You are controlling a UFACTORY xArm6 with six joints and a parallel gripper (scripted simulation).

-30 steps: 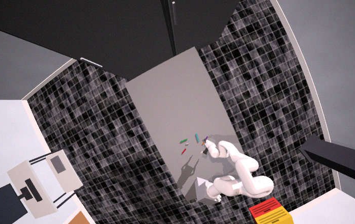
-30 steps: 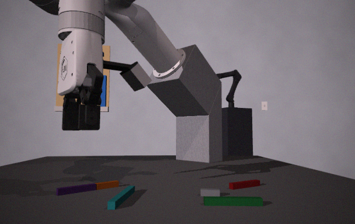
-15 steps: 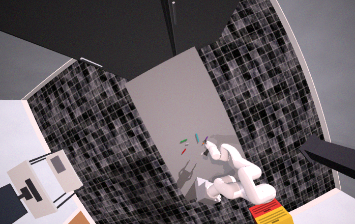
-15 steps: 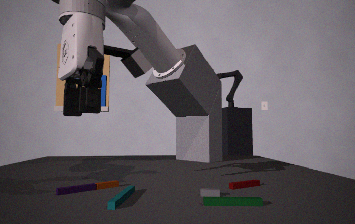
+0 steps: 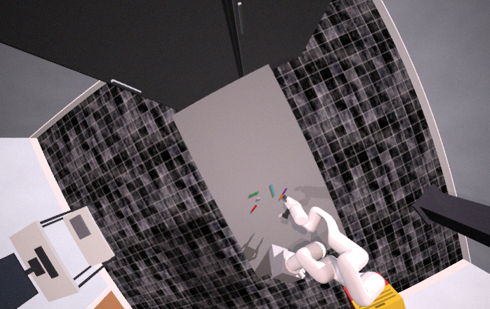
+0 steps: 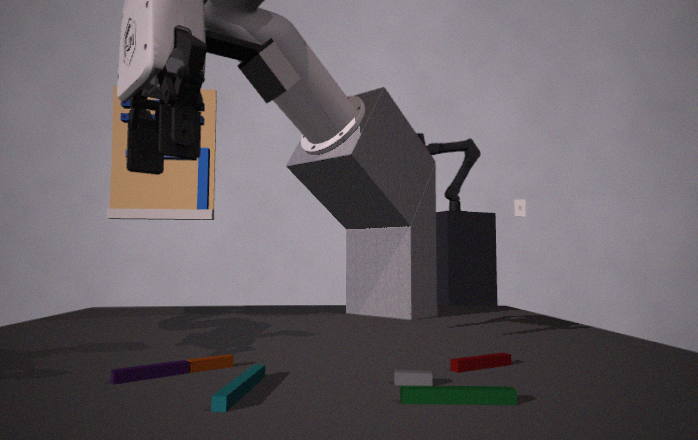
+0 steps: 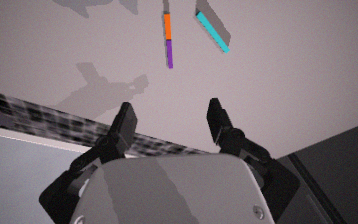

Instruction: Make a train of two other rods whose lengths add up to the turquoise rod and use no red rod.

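The purple rod (image 5: 285,189) (image 6: 150,371) (image 7: 170,54) and the orange rod (image 6: 211,363) (image 7: 167,27) lie flat on the table, end to end in what looks like one straight line. No gap shows between them. The turquoise rod (image 5: 272,190) (image 6: 238,388) (image 7: 212,32) lies flat beside them, at an angle and apart from them. My gripper (image 6: 163,164) (image 7: 171,109) is open and empty, well above the table. In the top view the fingers partly cover the orange rod.
The green rod (image 5: 253,194) (image 6: 458,395) and the short grey rod (image 5: 257,199) (image 6: 412,378) lie close together, beyond the turquoise rod from the purple and orange pair. The red rod (image 5: 253,208) (image 6: 480,362) lies nearer the arm's base. All three lie on the table (image 5: 239,134).
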